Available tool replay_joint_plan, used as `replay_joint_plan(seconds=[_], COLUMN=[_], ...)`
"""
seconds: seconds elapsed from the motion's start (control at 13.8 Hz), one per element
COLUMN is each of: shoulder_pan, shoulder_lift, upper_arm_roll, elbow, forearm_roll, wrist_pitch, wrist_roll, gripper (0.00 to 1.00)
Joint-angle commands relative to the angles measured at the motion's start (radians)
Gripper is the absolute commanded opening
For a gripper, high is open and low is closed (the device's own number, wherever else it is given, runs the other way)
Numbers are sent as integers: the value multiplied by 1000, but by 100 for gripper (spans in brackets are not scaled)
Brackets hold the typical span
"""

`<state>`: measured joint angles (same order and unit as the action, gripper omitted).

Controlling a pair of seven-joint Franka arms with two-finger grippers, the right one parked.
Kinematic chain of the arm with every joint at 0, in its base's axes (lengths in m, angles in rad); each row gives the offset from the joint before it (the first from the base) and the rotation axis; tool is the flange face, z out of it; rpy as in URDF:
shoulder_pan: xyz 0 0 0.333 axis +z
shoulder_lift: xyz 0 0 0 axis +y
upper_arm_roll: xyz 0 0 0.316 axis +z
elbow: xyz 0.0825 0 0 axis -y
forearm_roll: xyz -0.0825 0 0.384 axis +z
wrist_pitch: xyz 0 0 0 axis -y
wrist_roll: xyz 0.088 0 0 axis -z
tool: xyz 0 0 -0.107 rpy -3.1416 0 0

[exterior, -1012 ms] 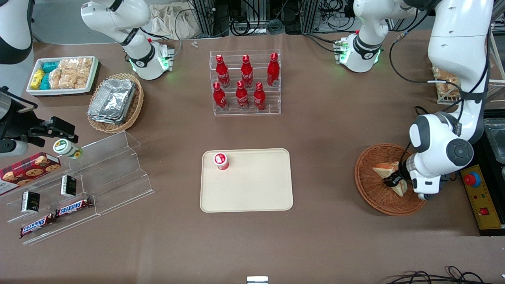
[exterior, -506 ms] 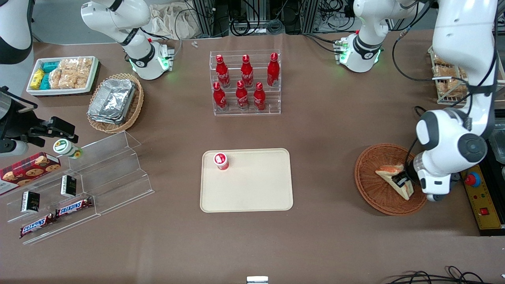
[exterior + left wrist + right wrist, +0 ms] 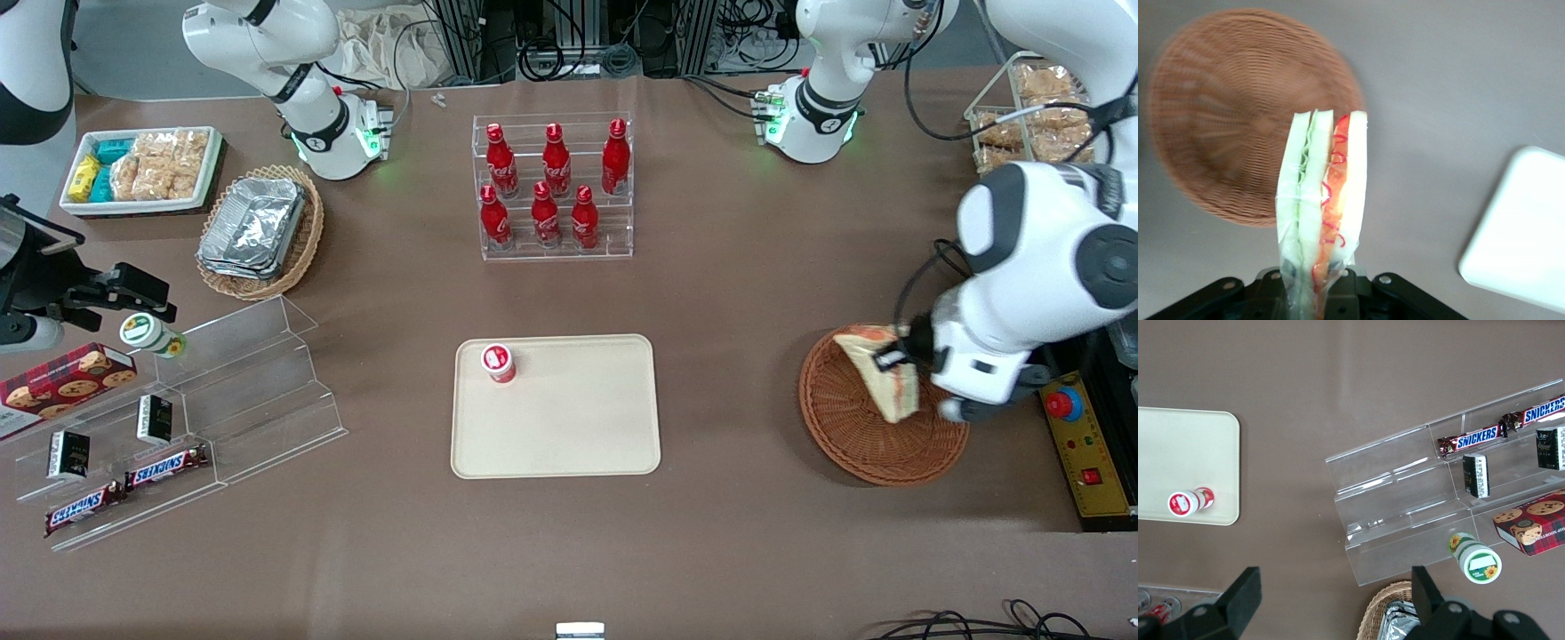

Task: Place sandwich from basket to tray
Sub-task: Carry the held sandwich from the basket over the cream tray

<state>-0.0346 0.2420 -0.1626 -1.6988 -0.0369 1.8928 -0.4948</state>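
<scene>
My left gripper (image 3: 896, 356) is shut on the sandwich (image 3: 880, 372), a cream bread wedge with a red-orange stripe in clear wrap, and holds it lifted above the reddish-brown wicker basket (image 3: 845, 444). In the left wrist view the sandwich (image 3: 1323, 200) hangs between the fingers over the table, with the empty basket (image 3: 1225, 120) below and a corner of the beige tray (image 3: 1525, 240) beside it. The tray (image 3: 569, 427) lies at the table's middle, toward the parked arm's end from the basket. It also shows in the right wrist view (image 3: 1178, 453).
A small red-capped bottle (image 3: 499, 363) stands on the tray's corner. A clear rack of red cola bottles (image 3: 553, 187) stands farther from the front camera. A red emergency-stop button (image 3: 1061, 404) sits beside the basket. A tan basket of foil containers (image 3: 260, 229) and clear snack shelves (image 3: 204, 409) lie toward the parked arm's end.
My gripper has risen out of the basket with the sandwich in it, lifting it well above the basket's rim.
</scene>
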Motion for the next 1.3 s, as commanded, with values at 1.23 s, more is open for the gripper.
replay_joint_plan(seconds=[1.23], shoulder_pan=[-237], shoulder_lift=[428], upper_arm_roll=[-230], elbow=[94], forearm_roll=[264], wrist_pitch=[420], wrist_roll=[-177], gripper=[1])
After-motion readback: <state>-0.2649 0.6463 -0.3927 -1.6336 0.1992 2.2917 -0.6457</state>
